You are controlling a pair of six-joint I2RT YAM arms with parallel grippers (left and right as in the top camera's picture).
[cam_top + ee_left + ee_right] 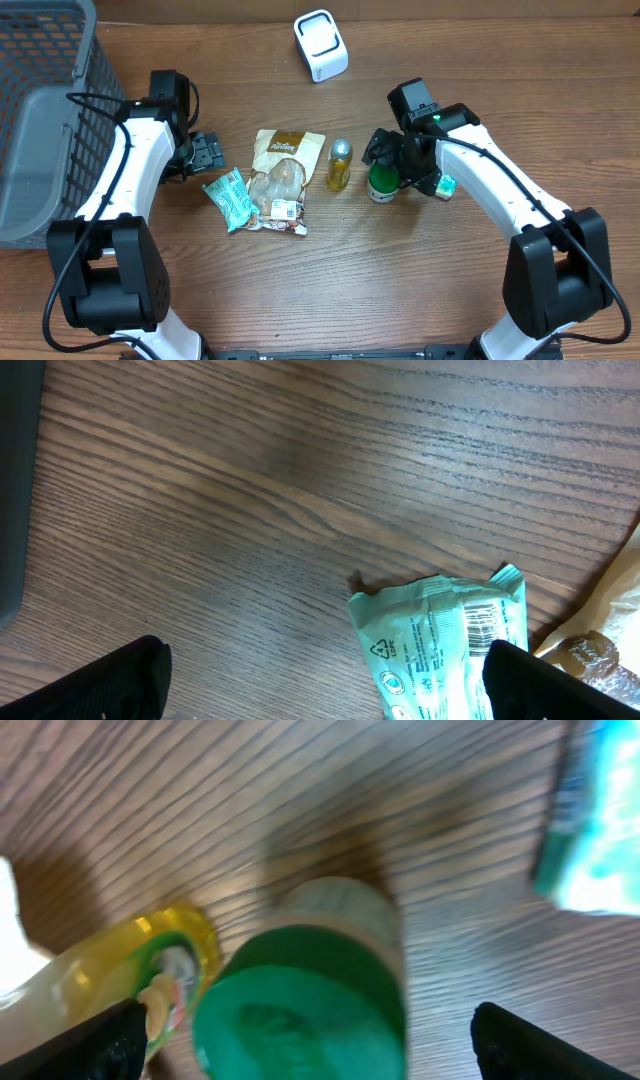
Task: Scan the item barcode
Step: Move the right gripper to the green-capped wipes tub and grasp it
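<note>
table [450, 290]: wood, carried everything; the snack bag lay at its middle
basket [50, 60]: grey mesh, far left of the snack bag, at the table edge; probably the drop-off for scanned goods
snack bag [282, 180]: brown, lay flat with a white label at its near end; used as the landmark
scanner [320, 45]: white, beyond the snack bag and slightly right; nothing was in front of it, so no scan had begun
left gripper [207, 152]: just left of the snack bag, released, jaws wide and empty, low over bare wood; looked parked out of the way
right gripper [385, 152]: right of the snack bag, released, jaws wide either side of the green-lid bottle; holding nothing, contact unclear; looked lined up for a pick
teal packet [440, 645]: flat, touching the snack bag's left edge; barcode [483, 625] faced up, easy to read
yellow bottle [339, 165]: lay just right of the snack bag
green-lid bottle [300, 1010]: upright, right of the snack bag, beside the yellow bottle; likely the item to scan
small teal pack [446, 185]: farther right of the snack bag, partly under the right arm
</note>
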